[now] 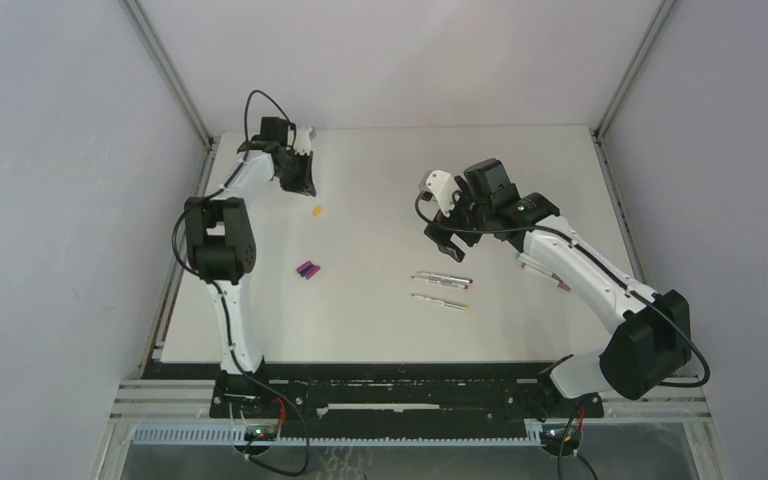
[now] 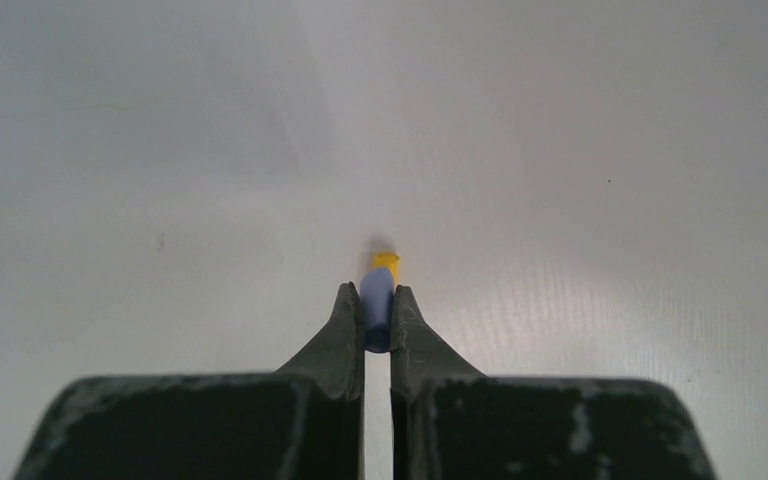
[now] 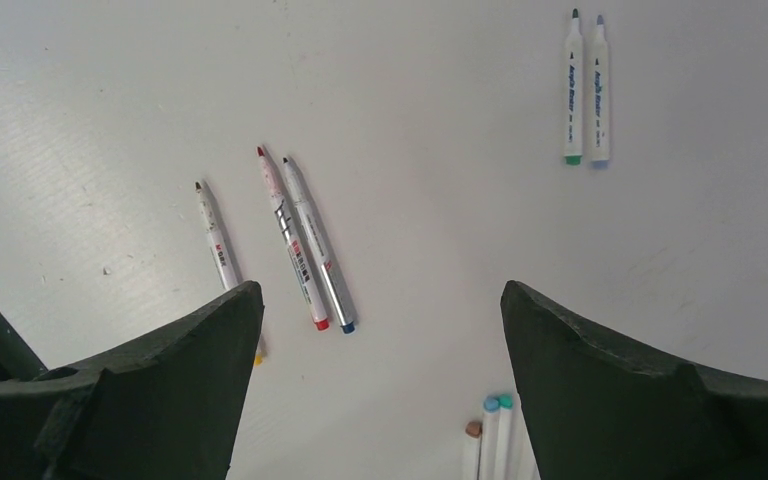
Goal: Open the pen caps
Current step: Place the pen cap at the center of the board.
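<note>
**Blue cap pinched on the left, right pincer open**

Your left pincer [image 1: 298,178] is closed on a stubby blue cap [image 2: 377,300] at the far left of the table [image 1: 390,165]. A yellow cap [image 2: 386,262] lies just beyond it. Caps look light, hard and slick, so grip them across the middle. Your right pincer [image 3: 380,295] hangs wide open and empty over three loose pens [image 3: 300,245]. These are probably stiff and prone to rolling, so take them mid-barrel. Nothing blocks the way.
</note>
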You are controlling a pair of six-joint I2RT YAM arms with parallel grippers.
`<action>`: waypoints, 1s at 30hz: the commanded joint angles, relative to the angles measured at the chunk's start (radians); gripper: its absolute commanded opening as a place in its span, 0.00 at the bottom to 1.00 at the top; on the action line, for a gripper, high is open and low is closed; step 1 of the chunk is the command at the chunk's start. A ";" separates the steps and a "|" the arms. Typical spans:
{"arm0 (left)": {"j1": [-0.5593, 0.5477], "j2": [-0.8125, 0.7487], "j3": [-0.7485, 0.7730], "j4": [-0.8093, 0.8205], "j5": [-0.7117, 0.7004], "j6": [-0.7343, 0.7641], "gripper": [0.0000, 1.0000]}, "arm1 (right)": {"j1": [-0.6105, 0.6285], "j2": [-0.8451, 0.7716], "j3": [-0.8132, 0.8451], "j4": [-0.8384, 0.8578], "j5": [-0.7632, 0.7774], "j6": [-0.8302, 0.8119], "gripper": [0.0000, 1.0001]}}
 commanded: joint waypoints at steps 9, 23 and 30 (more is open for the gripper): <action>0.004 0.054 0.065 -0.033 -0.013 -0.064 0.04 | 0.015 -0.008 -0.022 0.031 -0.028 -0.024 0.87; 0.004 0.064 0.053 -0.038 -0.006 -0.067 0.17 | 0.020 0.000 -0.025 0.028 -0.027 -0.032 0.87; 0.004 0.067 0.053 -0.044 -0.008 -0.072 0.25 | 0.022 0.001 -0.025 0.023 -0.028 -0.040 0.87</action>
